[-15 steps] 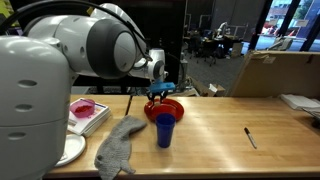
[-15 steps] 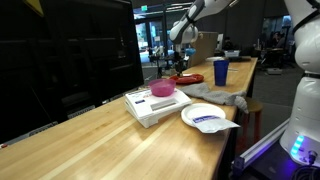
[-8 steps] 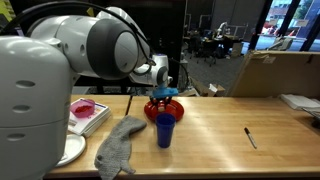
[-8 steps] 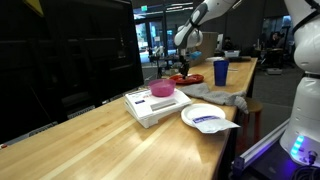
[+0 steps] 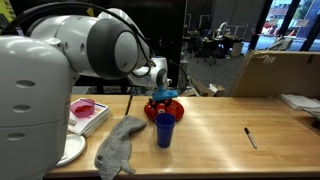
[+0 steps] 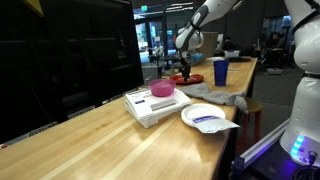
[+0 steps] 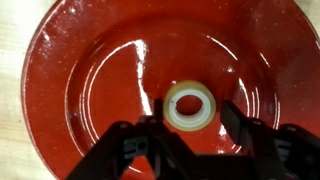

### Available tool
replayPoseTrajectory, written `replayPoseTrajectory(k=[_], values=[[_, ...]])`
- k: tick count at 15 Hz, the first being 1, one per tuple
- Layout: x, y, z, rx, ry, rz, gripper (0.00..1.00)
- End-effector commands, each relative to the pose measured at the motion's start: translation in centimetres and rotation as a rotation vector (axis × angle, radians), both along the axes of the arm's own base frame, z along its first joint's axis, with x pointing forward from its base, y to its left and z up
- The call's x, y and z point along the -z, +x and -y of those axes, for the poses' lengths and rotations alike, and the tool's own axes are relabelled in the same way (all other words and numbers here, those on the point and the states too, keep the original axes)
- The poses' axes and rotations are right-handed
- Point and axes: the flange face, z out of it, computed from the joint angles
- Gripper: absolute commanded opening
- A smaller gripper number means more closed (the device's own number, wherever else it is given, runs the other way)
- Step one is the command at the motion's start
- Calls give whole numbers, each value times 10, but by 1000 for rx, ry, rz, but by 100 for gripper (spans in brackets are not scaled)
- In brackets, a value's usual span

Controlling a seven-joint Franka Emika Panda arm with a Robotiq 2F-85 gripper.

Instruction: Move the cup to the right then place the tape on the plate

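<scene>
Fingers [image 7: 240, 140] stood parted and gripped nothing, flanking the small white tape ring [image 7: 188, 107], which lay flat on the round glossy red plate [image 7: 80, 90]. The tall dark blue plastic cup [image 5: 165, 130] stood near the plate. Recommendation: withdraw straight upward, without brushing the ring.

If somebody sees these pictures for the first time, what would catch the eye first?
The glossy red plate fills the wrist view, a pale tape roll lying near its centre under the open gripper. In an exterior view the dark blue cup stands on the wooden table close by the plate.
</scene>
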Motion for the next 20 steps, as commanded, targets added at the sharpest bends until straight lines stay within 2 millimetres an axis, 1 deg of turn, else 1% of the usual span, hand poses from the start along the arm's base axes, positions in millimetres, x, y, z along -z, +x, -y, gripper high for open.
replayPoseTrajectory(k=[1, 2, 5, 6, 7, 9, 12, 15, 17, 20], values=[[-8, -8, -4, -10, -11, -1, 92], [-9, -7, -7, -13, -8, 7, 98], [-13, -3, -25, -57, 3, 18, 100], [-17, -1, -32, -69, 7, 28, 100], [-24, 1, -41, -94, 33, 48, 100], [-45, 5, -59, -146, 59, 97, 100], [-85, 7, -85, -243, 79, 152, 100], [-119, 4, -113, -351, 133, 167, 100], [-134, -5, -128, -382, 127, 128, 100], [-142, -20, -141, -370, 102, 85, 100]])
